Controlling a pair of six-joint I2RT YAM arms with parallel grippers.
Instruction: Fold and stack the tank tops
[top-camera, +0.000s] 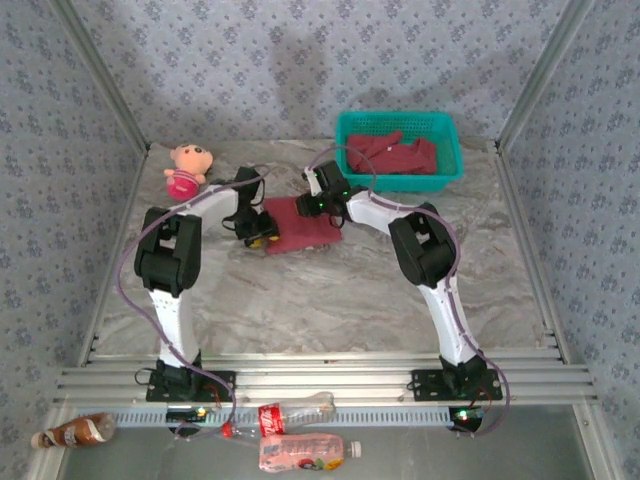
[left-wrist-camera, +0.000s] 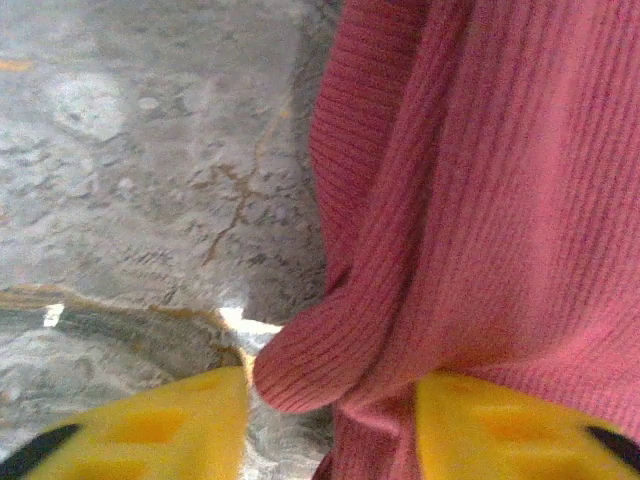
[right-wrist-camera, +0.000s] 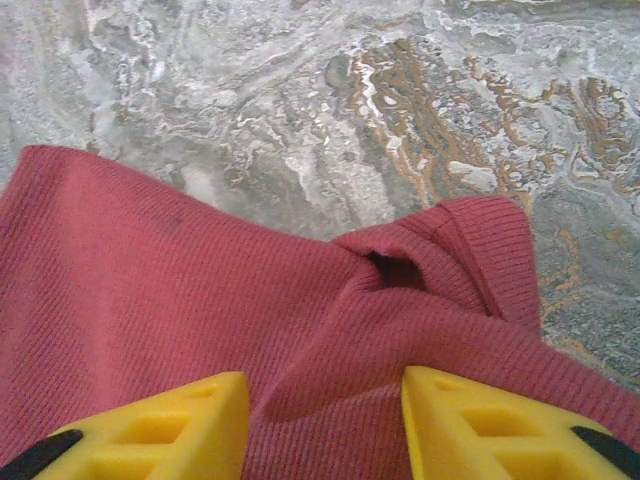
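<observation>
Teal mesh basket (top-camera: 449, 150) at the back right of the table (top-camera: 300, 295) has maroon tank tops (top-camera: 400, 158) bunched inside, can't tell how many. One more tank top (top-camera: 300, 228) lies on the marble just left of it. Left gripper (left-wrist-camera: 332, 385) is at its left edge, jaws partway apart with a loose fold between them. Right gripper (right-wrist-camera: 322, 375) is at its far edge, also partway open, clamping nothing.

A maroon ribbed tank top (top-camera: 300, 228) lies folded flat between the left gripper (top-camera: 258, 238) and the right gripper (top-camera: 318, 206). One rolled edge sits between the left gripper's jaws, and a puckered fold lies just ahead of the right. More tank tops (top-camera: 395, 155) lie crumpled well beyond the right gripper.
</observation>
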